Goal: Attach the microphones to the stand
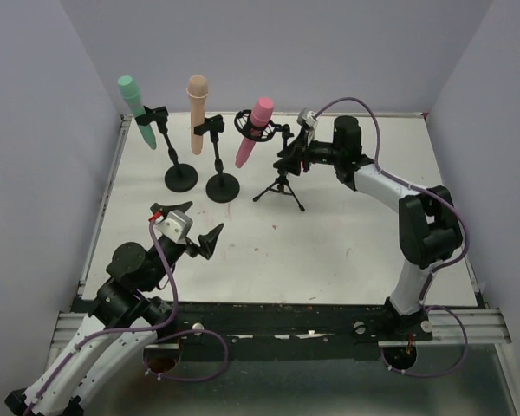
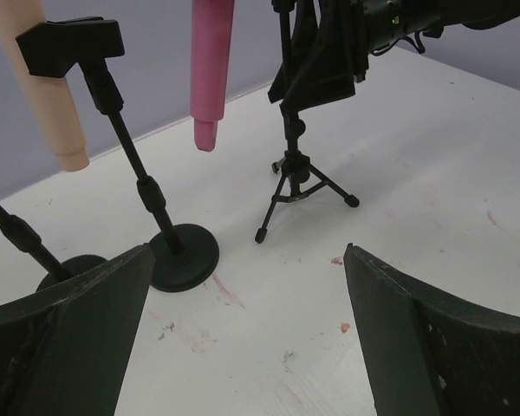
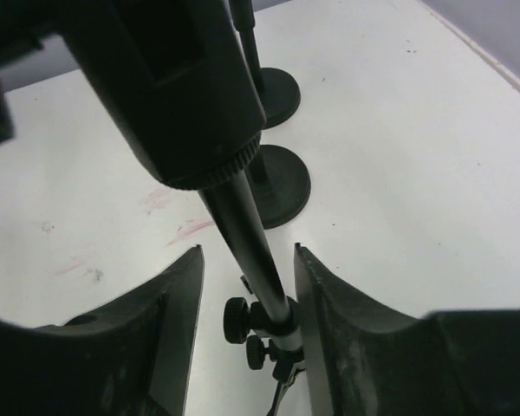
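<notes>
Three microphones sit in clips on black stands at the back of the table: a mint green microphone (image 1: pixel 135 110) on the left, a peach microphone (image 1: pixel 197 113) in the middle, and a pink microphone (image 1: pixel 254 130) on a tripod stand (image 1: pixel 280 185). The left wrist view shows the peach handle (image 2: pixel 43 87), the pink handle (image 2: pixel 211 69) and the tripod (image 2: pixel 296 182). My right gripper (image 1: pixel 290 161) is open, its jaws either side of the tripod's pole (image 3: pixel 243 227), the pole close to the right finger. My left gripper (image 1: pixel 197 229) is open and empty above the table, in front of the stands.
Two round stand bases (image 1: pixel 181 177) (image 1: pixel 223 186) stand side by side left of the tripod; they also show in the right wrist view (image 3: pixel 282 186) (image 3: pixel 277 91). Faint red marks dot the white table (image 2: pixel 269 347). Grey walls enclose the back and sides.
</notes>
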